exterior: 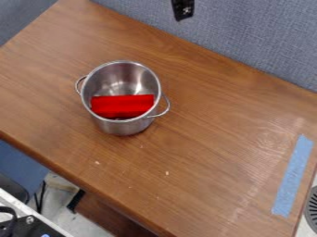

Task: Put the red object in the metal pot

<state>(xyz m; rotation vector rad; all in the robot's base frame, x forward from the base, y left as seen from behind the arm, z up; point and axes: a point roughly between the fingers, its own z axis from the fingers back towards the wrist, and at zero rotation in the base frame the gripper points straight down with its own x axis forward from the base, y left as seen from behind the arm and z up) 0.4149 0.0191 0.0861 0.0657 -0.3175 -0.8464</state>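
Observation:
The metal pot [121, 96] stands upright on the left half of the wooden table [223, 120], shiny, with two small side handles. The red object [122, 106] lies flat inside it, on the pot's bottom toward the near side. Only a small dark tip of my gripper [183, 7] pokes in at the top edge of the camera view, well above and behind the pot and touching nothing. Its fingers are cut off by the frame; it holds nothing.
A strip of blue tape [291, 174] lies near the table's right edge. A grey-blue wall [260, 37] rises behind the table. Dark cables and floor clutter [25, 218] show below the table's front-left edge.

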